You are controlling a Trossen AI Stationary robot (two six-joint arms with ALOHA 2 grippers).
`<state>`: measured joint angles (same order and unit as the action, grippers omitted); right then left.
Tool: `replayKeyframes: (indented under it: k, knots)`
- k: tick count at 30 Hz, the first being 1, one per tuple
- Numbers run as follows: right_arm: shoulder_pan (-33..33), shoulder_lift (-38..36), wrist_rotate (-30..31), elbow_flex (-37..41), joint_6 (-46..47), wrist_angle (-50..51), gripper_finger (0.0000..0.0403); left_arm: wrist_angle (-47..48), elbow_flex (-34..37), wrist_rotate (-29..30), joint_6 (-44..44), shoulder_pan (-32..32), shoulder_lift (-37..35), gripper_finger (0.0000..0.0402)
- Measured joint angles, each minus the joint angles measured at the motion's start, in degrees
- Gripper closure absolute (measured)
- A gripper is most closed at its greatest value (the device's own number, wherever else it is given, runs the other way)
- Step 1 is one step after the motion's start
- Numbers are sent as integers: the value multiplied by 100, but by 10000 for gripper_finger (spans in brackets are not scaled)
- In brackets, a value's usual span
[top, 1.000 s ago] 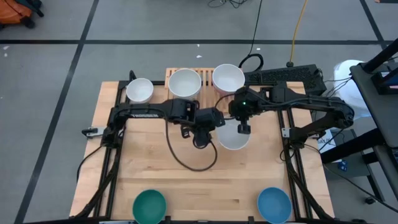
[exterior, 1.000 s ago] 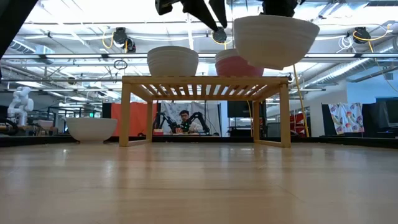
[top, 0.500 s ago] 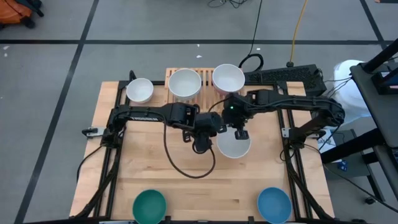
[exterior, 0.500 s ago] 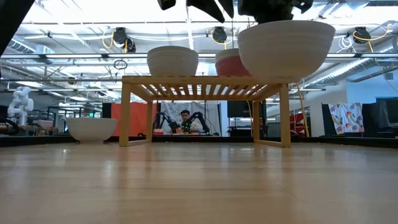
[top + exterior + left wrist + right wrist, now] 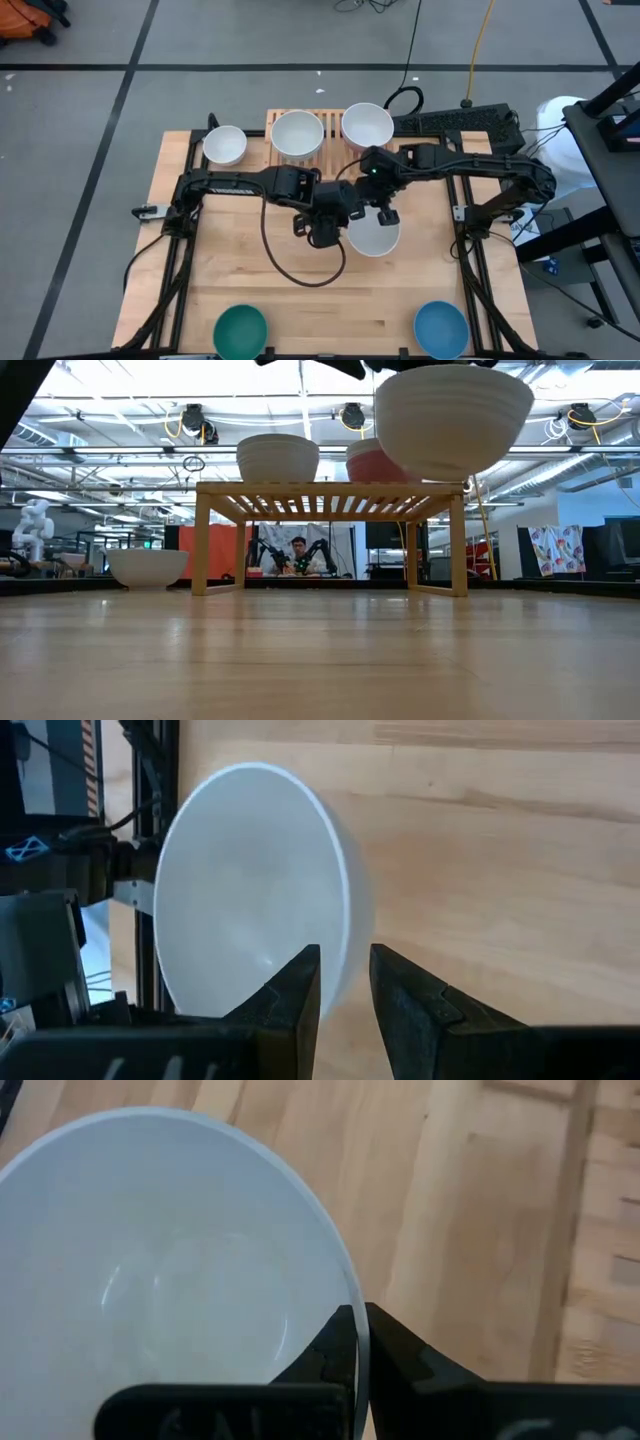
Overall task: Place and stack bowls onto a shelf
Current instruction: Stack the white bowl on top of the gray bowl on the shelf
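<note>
A white bowl (image 5: pixel 375 238) (image 5: pixel 450 420) hangs above the table's middle, in front of the wooden shelf (image 5: pixel 330 488). My right gripper (image 5: pixel 388 214) is shut on the bowl's far rim. My left gripper (image 5: pixel 343 228) is open at the bowl's left rim, with one finger inside and one outside (image 5: pixel 345 960); I cannot tell whether they touch it. On the shelf stand stacked white bowls (image 5: pixel 278 457) and a pink bowl (image 5: pixel 372 460) with a white one (image 5: pixel 367 125) inside it. My right gripper pinches the bowl's rim (image 5: pixel 345 1285) on its far side, one finger inside the bowl and one outside. The fingers slant down from above. The bowl is lifted clear of the table, mouth up and slightly tilted.
A white bowl (image 5: pixel 225 145) sits on the table left of the shelf. A teal bowl (image 5: pixel 240 330) and a blue bowl (image 5: pixel 441 328) stand at the near edge. A black cable (image 5: pixel 300 270) hangs in a loop from the left arm.
My right gripper has carried the white bowl a little toward the table's near edge and has rolled. The bowl, tilted at first, went level and is slightly tilted again. My left gripper has stayed at the bowl's left rim, turning a little with it.
</note>
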<state>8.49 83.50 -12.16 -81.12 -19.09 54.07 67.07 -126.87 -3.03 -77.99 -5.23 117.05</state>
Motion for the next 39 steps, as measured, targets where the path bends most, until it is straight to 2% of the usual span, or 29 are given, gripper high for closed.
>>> replayKeyframes:
  k: [10, 36, 39]
  knots:
    - [4, -64, 61, 0, 59, -512, 403, -7, -7, 4, 202, -4, -11, 305]
    - [4, -247, 192, 0, -138, -539, 403, 139, 74, 0, 772, 0, -11, 305]
    - [4, -247, 192, 0, -152, -539, 403, 142, 76, 0, 801, 7, -11, 315]
